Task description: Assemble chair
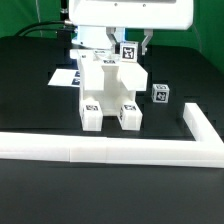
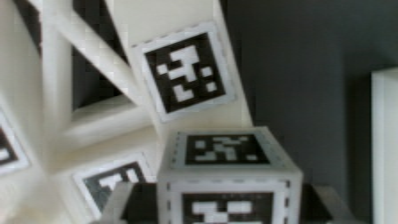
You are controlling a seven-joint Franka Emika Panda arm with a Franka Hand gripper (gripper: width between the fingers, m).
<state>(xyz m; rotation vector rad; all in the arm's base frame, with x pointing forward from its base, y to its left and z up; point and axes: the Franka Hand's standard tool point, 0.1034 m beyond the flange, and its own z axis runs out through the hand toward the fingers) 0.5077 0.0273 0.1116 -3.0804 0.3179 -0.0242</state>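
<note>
The half-built chair (image 1: 108, 98) is standing upright on the black table (image 1: 30, 115), its two blocky feet facing the camera. At the chair's top, the gripper (image 1: 128, 46) is clenching a small tagged block (image 1: 128, 52) from both sides. Whether the block is seated in the chair is not clear. The wrist view is showing what the exterior view is hiding: two tagged faces of the block close up, and beyond it the chair's slanted bars (image 2: 63, 80) and a tagged slat (image 2: 183, 75). Only the exterior view is showing the surroundings. A loose cube (image 1: 160, 94) is lying near the chair on the exterior view's right. The marker board (image 1: 62, 76) is lying behind the chair on the exterior view's left, and the white rail (image 1: 100, 150) is running in front of the chair.
</note>
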